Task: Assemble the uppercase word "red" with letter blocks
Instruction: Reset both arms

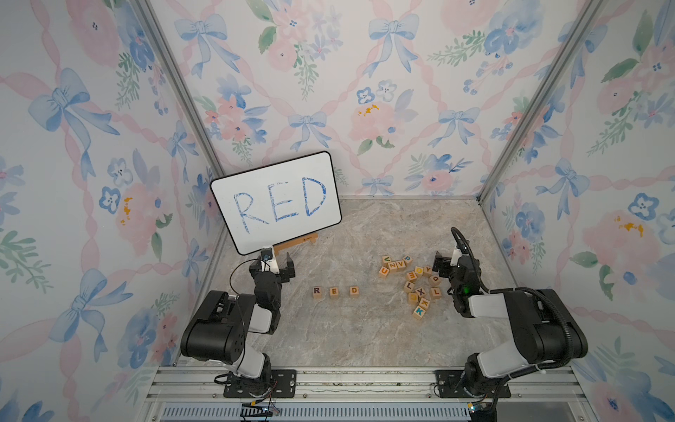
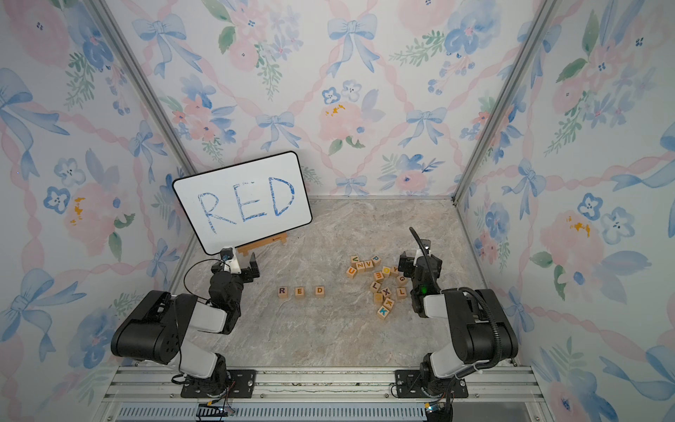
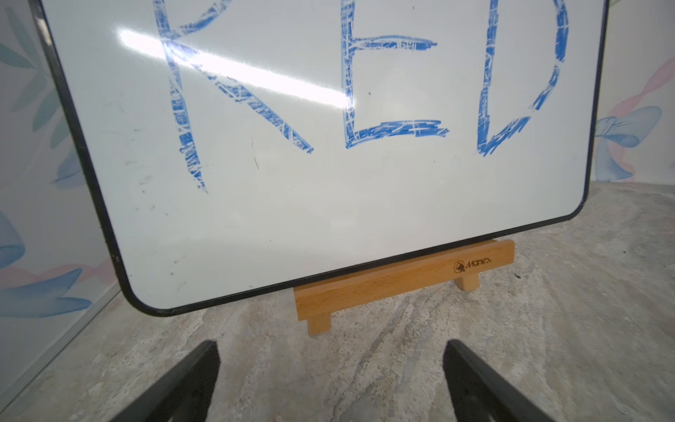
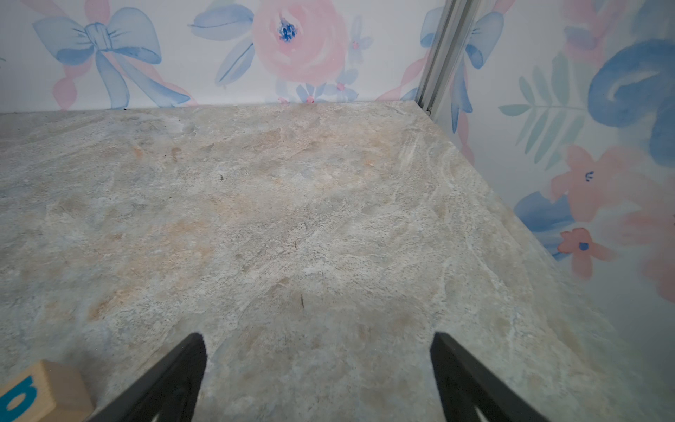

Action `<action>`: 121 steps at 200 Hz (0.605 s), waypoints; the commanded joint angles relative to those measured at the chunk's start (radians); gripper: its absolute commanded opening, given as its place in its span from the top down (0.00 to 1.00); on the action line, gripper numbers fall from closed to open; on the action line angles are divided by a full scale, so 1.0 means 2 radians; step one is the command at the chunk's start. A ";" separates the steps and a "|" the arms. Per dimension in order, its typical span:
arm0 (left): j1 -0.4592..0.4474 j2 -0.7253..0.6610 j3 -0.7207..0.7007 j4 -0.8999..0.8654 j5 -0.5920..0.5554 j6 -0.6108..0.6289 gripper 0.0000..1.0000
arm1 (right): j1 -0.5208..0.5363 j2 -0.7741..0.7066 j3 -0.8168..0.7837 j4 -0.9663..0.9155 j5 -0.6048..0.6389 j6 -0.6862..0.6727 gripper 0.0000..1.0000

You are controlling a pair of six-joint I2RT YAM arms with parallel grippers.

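Wooden letter blocks (image 1: 334, 291) — three aligned; whiteboard (image 1: 275, 202) — one.

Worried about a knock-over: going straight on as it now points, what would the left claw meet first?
Likely the black-rimmed white board with blue handwritten RED, near its lower edge, or the light-wood easel ledge under it; which comes first is unclear.

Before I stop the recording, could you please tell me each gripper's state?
Left gripper: open, holding nothing.
Right gripper: open, holding nothing.
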 commanded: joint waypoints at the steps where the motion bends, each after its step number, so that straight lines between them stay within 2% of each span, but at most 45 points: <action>1: 0.000 0.000 -0.002 0.022 0.014 0.013 0.02 | 0.004 0.002 -0.001 0.021 0.009 -0.006 0.03; 121: 0.001 0.005 0.001 0.022 0.020 0.014 0.02 | 0.005 0.002 -0.001 0.021 0.010 -0.007 0.03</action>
